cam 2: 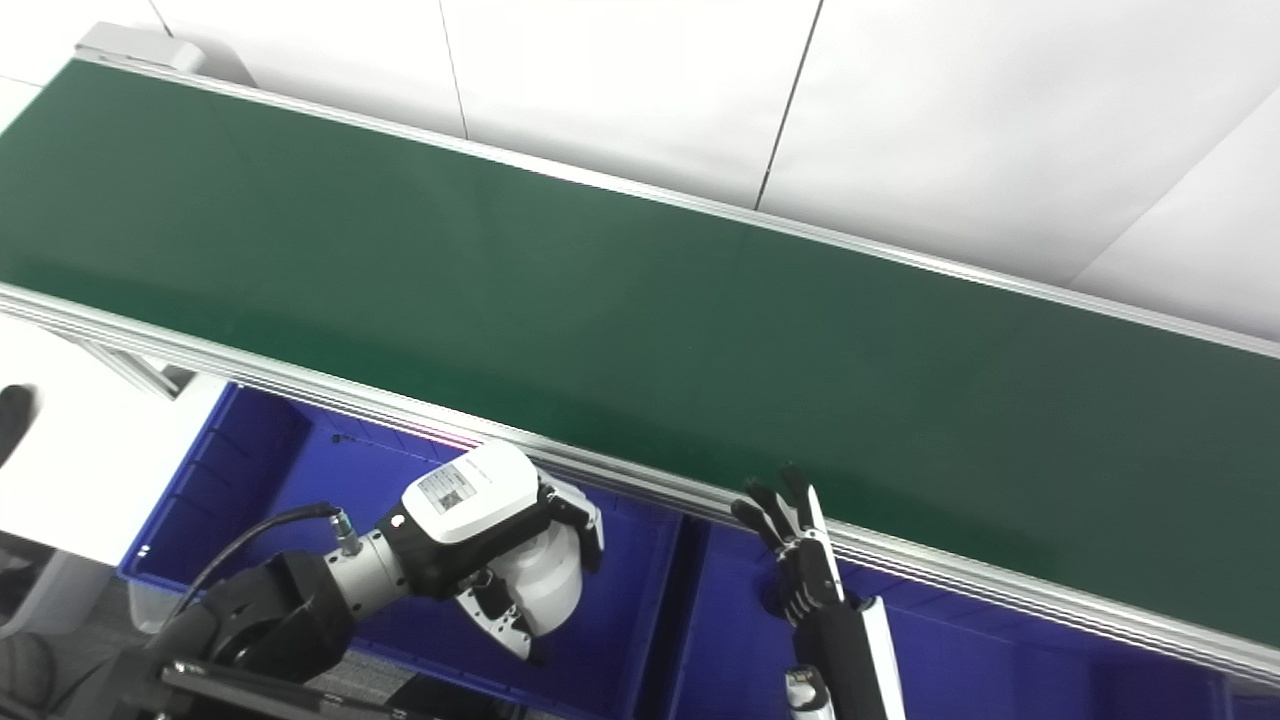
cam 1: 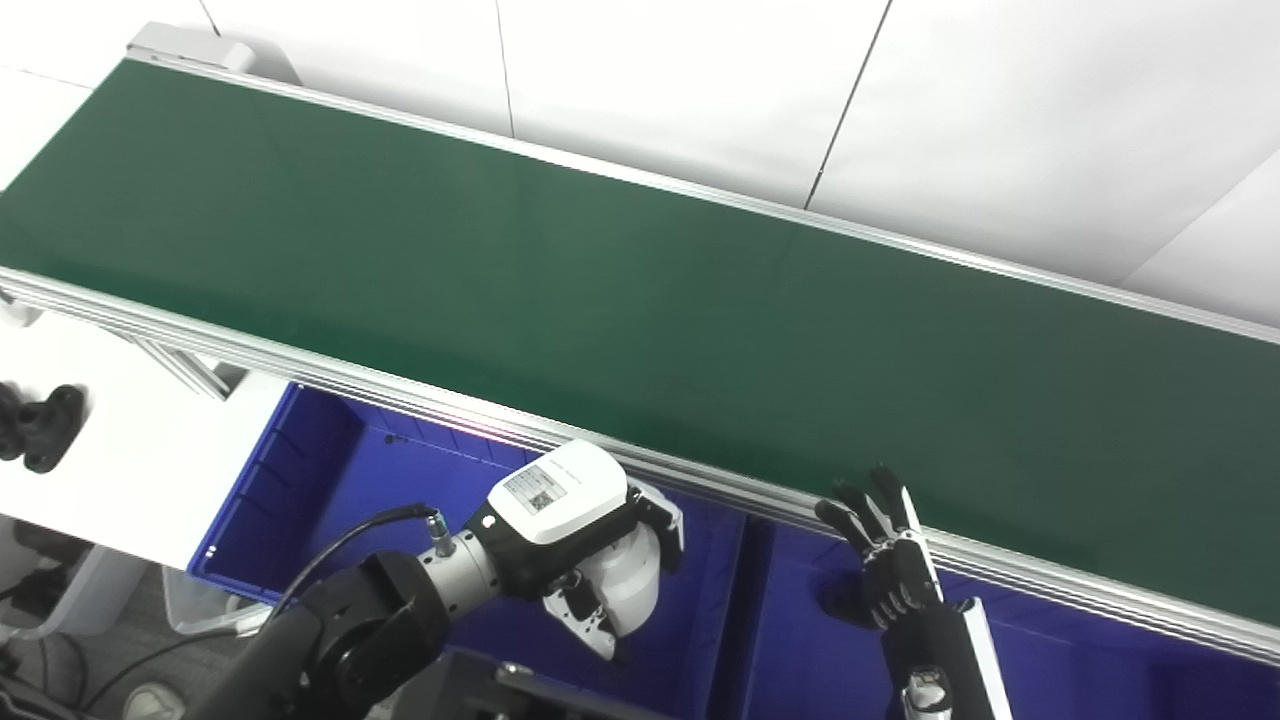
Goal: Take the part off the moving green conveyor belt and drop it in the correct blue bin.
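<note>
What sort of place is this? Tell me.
Probably a robot sorting test cell: a long green conveyor belt with aluminium rails, deep blue plastic bins below its near edge, and plain white wall panels behind.

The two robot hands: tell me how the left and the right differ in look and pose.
The left hand shows a bulky white-and-black housing with a label, and hangs over the left blue plastic bin; its fingers are partly visible. The right hand is slim and black, its fingers spread and pointing up toward the aluminium edge of the green conveyor belt, above the right blue bin. Both sit below the belt, and a white rounded part is visible in the left hand only.
</note>
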Motion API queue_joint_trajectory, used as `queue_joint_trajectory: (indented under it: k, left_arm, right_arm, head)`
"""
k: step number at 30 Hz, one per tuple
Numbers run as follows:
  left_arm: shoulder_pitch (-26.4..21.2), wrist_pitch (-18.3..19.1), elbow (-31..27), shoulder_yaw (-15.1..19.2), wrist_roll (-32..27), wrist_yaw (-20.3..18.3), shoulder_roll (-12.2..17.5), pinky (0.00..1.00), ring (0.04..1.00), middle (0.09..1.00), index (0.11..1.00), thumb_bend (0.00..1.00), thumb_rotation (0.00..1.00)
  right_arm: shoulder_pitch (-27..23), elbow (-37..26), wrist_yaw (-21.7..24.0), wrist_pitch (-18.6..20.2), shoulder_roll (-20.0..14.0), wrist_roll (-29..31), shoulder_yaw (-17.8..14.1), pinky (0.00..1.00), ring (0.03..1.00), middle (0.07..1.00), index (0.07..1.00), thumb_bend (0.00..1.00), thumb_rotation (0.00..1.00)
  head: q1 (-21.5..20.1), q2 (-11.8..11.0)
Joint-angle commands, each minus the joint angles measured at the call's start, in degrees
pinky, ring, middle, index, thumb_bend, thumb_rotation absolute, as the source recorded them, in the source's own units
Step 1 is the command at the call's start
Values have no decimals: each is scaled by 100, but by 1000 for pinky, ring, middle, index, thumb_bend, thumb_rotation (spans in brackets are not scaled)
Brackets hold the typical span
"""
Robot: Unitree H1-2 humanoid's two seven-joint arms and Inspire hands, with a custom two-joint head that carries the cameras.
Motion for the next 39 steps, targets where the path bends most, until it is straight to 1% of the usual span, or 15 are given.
queue_joint_trajectory:
  k: [1,2,3,4,6,8,9,10,14,22,29,31,34,38,39]
  left_arm:
    - [3,-123,-85,-1,90,282,-20,197,243,470,489,524,0]
    - [14,-95,-86,2,127,311,-34,178,228,472,488,524,0]
    - [22,-70,-89,1,170,328,-39,209,280,444,509,520,0]
    - [29,-26,-103,-1,199,294,-36,289,375,460,509,521,0]
    - [49,87,-146,4,269,203,-34,369,461,485,496,523,0]
    - [58,89,-149,7,376,275,-17,502,581,619,497,522,46]
    - [61,66,-144,8,449,340,-7,579,638,674,608,767,96]
    - [66,57,-150,8,518,375,2,620,669,704,662,875,132]
    - [61,30,-180,-6,582,361,49,653,709,747,721,990,204]
    - [22,49,-225,-28,569,220,127,717,762,796,763,1000,325]
    - [42,16,-323,-9,521,238,138,717,768,803,783,1000,420]
    - [102,-253,-394,7,215,517,116,702,752,791,773,1000,430]
    - [275,-476,-688,30,-542,776,-58,672,730,772,755,981,519]
    - [652,-132,-1179,-30,-1914,695,-437,635,741,780,745,953,624]
    - [766,-86,-1210,-107,-2488,755,-628,632,744,783,745,955,631]
  right_arm:
    - [29,-193,38,42,19,22,-5,958,882,920,1000,927,1000]
    - [29,-187,37,35,21,17,-6,958,882,919,1000,925,1000]
    - [30,-187,36,36,24,15,-5,956,881,919,1000,927,1000]
    - [29,-186,42,39,22,26,-2,958,882,919,1000,929,1000]
    - [25,-181,54,37,14,44,6,961,884,921,1000,929,1000]
    - [26,-182,57,39,13,51,9,960,884,920,1000,926,1000]
    - [30,-186,59,48,12,64,10,963,885,920,1000,925,1000]
    - [33,-191,61,58,10,73,11,965,885,919,1000,925,1000]
    - [33,-182,67,56,2,83,9,971,885,918,1000,922,1000]
    - [23,-157,79,42,-4,90,14,978,886,916,1000,916,1000]
    - [24,-187,84,78,-1,70,30,985,892,920,1000,906,1000]
    - [32,-190,77,64,8,59,36,979,890,919,1000,909,1000]
    - [48,-205,66,71,25,37,50,970,888,920,1000,913,1000]
    - [85,-192,19,73,91,-28,72,952,884,930,1000,920,1000]
    - [101,-184,-25,87,143,-100,70,950,884,933,1000,921,1000]
  head:
    - [-15,-11]
    - [-18,-15]
    - [-24,-20]
    - [-24,-20]
    - [-33,-22]
    - [-36,-22]
    - [-38,-18]
    - [-37,-20]
    - [-36,-26]
    - [-32,-29]
    - [-86,-27]
    - [-145,-15]
    - [-275,-4]
    - [-610,9]
    - [-840,14]
